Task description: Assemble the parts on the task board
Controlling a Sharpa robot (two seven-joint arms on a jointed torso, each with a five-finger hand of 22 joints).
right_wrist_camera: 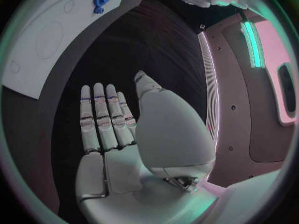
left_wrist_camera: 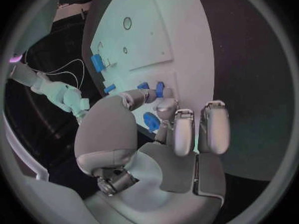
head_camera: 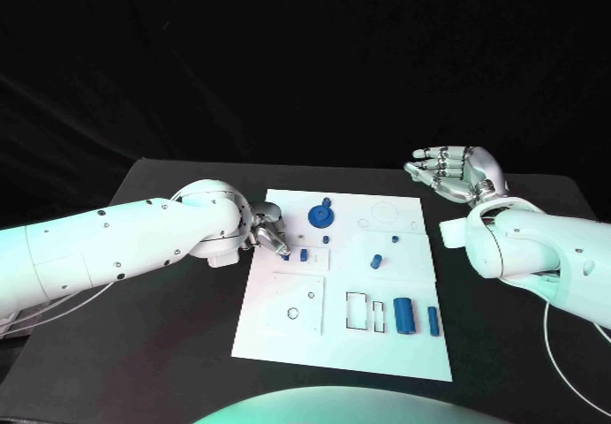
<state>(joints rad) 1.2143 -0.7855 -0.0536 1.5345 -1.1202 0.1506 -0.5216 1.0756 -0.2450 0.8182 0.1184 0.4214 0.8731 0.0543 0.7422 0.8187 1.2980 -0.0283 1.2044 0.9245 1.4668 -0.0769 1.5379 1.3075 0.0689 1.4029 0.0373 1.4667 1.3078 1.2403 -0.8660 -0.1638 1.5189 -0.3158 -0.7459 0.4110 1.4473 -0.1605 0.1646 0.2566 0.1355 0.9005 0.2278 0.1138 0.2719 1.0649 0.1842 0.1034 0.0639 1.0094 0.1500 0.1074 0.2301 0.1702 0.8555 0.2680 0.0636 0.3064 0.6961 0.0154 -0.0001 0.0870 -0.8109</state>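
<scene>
The task board (head_camera: 299,327) is laid flat mid-worktop (head_camera: 166,353), with blue parts (head_camera: 403,315) spread over it. A small blue part (head_camera: 285,254) near its left edge is met by the fingers (head_camera: 271,236) of the left hand (head_camera: 265,225), curled down onto it; whether it is actually gripped cannot be told. The right hand (head_camera: 458,172) is held off the board's far right corner, fingers (right_wrist_camera: 99,119) straight and parted, nothing in them.

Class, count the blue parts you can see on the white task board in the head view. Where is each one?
8: round part at the far middle; small one just nearer; two by the left robot hand, at and; centre; small one just beyond it; two cylinders near right. Others may be hidden.
</scene>
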